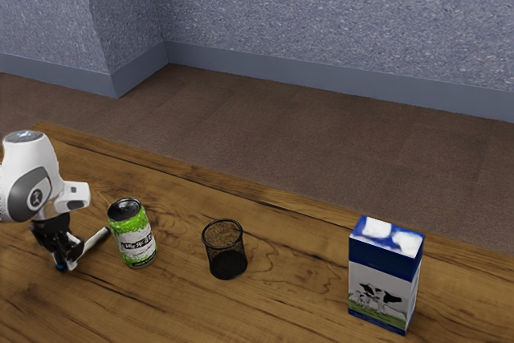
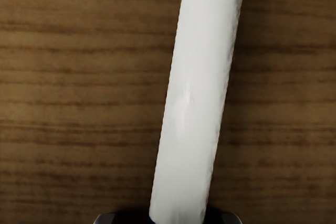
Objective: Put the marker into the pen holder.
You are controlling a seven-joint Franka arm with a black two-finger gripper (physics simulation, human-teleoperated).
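**Gripper (image 1: pixel 67 253) at the 1 white marker (image 1: pixel 95 239)**

Whether it is open or closed, I cannot tell. The marker lies outside the pen holder (image 1: pixel 226 259), just beside 1 green can (image 1: pixel 132 236). Beyond the can stands the mesh holder, then 1 blue-and-white cow carton (image 1: pixel 384 279), all on the table (image 1: pixel 281 303).

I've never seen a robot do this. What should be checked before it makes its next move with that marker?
1. Tool at the marker: ok.
2. Marker gripped firmly: cannot tell.
3. Pen holder upright, with its opening facing up: ok.
4. Straight route to the pen holder free: not ok; the green can stands between, so lifting over or steering around seems wise.
5. Milk carton out of the way: ok, it's beyond the pen holder.
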